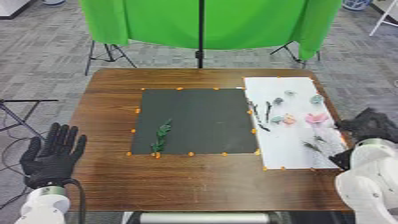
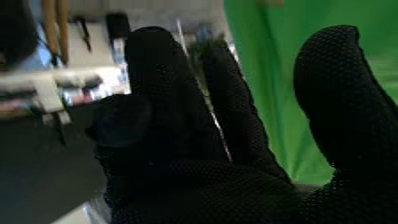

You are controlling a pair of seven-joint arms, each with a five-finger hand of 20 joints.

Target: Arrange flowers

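Two black-gloved robot hands flank a brown wooden table, where a dark rectangular mat lies near the middle and a white sheet lies to its right, at 3 o'clock. Small orange marks dot the edges of both. The left hand is at 8 o'clock in the head view, beside the table's left edge, empty and open, fingers spread. The right hand is at 3 o'clock, near the sheet's right edge; its long fingers extend and its thumb stands apart, so it looks open. A thin pale line runs between two of its fingers in the right wrist view; what it is cannot be told. A leafy green sprig lies lengthwise on the mat, towards 7 o'clock. On the sheet, a pink flower lies at 3 o'clock, with a smaller peach flower near the middle. Blue-green flower heads are grouped from 11 to 1 o'clock, dark twigs lie at 9 to 10 o'clock, and thin green sprigs lie near 5 o'clock. Green cloth hangs beyond the table.
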